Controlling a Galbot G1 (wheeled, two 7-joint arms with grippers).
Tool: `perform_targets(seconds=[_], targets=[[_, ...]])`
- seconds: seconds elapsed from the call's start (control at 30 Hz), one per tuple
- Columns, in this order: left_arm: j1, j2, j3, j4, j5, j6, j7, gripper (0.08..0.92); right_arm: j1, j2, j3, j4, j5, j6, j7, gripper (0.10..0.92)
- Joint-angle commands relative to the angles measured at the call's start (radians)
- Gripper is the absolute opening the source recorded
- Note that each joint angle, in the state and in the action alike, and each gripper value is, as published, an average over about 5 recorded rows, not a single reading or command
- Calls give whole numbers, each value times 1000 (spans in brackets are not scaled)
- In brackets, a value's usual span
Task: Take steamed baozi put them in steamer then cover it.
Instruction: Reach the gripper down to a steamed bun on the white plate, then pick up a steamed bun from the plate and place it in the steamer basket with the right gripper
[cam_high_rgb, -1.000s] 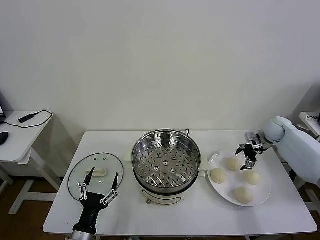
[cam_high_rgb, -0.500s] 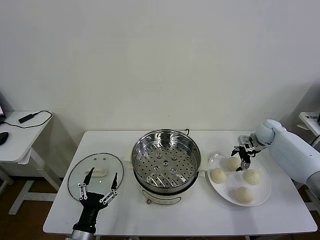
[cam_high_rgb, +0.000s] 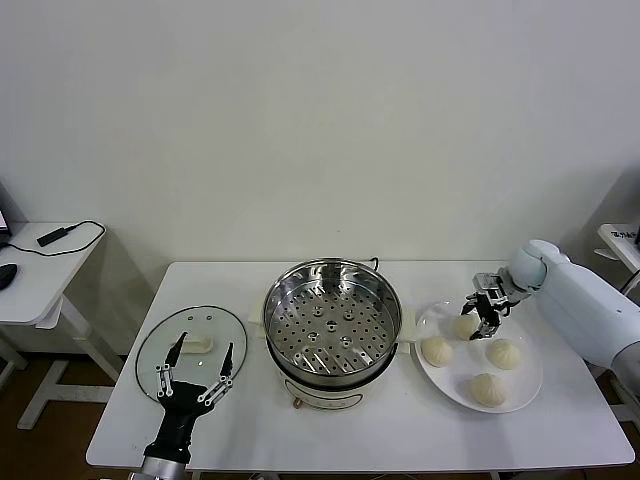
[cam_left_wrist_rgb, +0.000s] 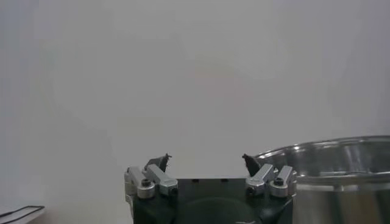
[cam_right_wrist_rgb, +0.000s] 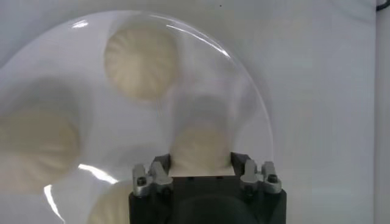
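the right gripper (cam_high_rgb: 484, 312) sits spread around the bun (cam_high_rgb: 465, 326) at the plate's (cam_high_rgb: 520, 385) 11 o'clock, not yet clenched on it. three other buns (cam_high_rgb: 490, 389) lie on the same plate, at the steamer's (cam_high_rgb: 331, 330) 3 o'clock. the left gripper (cam_high_rgb: 196, 375) hangs released over the glass lid (cam_high_rgb: 190, 350) at the steamer's 9 o'clock.

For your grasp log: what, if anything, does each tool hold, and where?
Nothing is held yet. The right tool stands open astride a baozi on the plate; the left tool is open over the lid.
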Motion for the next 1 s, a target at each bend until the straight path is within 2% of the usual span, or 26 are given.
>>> perform_targets(seconds=[0.03,0.13,0.27,0.6,0.8,1.0], targets=[[-2,1,1,-4,-1,2,-1,823,46,-27,-21,87,22,16,-3,636],[-4,2,3,-10,-3,3,-1,823,114,-42,-42,157,42,51,-26,636],[-6,5,6,-15,-3,4,-1,823,266,-36,-128,234,67,174,-59,636],[0,8,6,-29,-5,4,-4,823,586,114,-336,363,120,435,-106,636],[0,8,9,-41,-5,9,-6,823,627,223,-387,442,88,507,-93,630],[0,8,10,-48,-6,13,-8,823,554,323,-401,426,-2,544,-73,630]])
